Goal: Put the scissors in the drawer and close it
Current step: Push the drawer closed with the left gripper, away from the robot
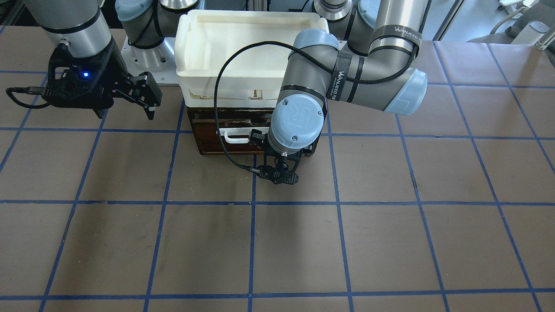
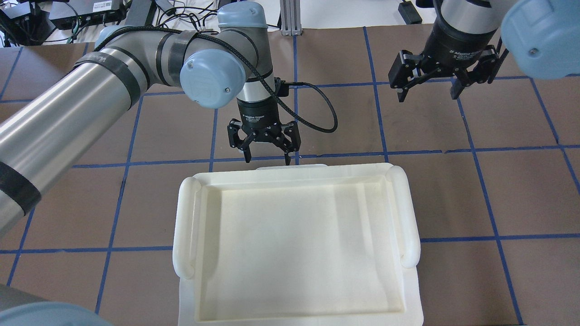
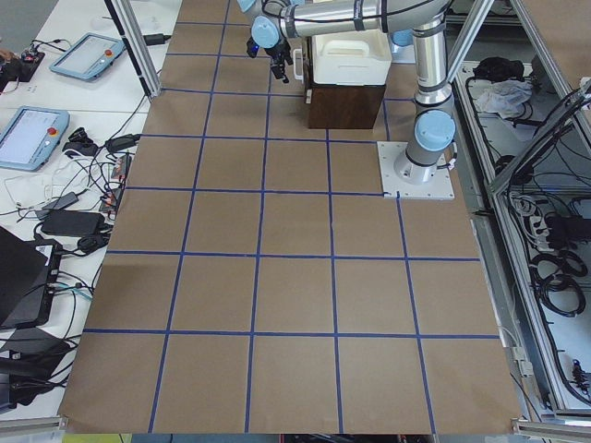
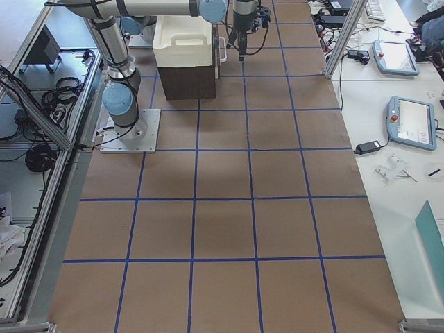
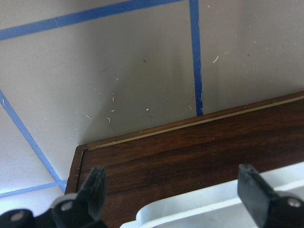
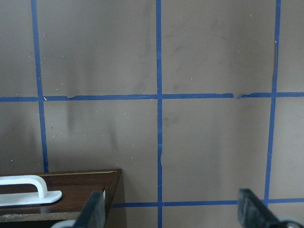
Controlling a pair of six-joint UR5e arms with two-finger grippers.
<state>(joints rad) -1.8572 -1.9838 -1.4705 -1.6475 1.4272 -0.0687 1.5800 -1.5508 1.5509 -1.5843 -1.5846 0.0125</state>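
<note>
We count two arms and two claws, one drawer with one handle, and one tray. The left claw (image 2: pixel 267 159) hangs point-down with its two fingers (image 5: pixel 92 190) spread wide and nothing between them. Straight below it is the worktop just in front of the dark brown drawer (image 1: pixel 208 141). In its wrist view the single white bar handle (image 1: pixel 234 135) runs across the gap between the two fingers, lower than their tips, and neither finger touches it. Just behind this claw, on the robot's side, the one white tray (image 2: pixel 186 226) sits on top of the cabinet that houses the drawer. We cannot tell whether the drawer is pushed fully home, and it hides whatever it holds. We cannot tell where the scissors are. The right claw (image 2: pixel 427 96) is well apart from the left one, off to the side of the drawer. It too has both fingers wide apart and grips nothing, and bare brown worktop (image 1: pixel 130 242) with blue grid lines lies beneath it. Its own camera catches one corner of the drawer front and one end of the handle at the lower edge, beside one of its fingers.
</note>
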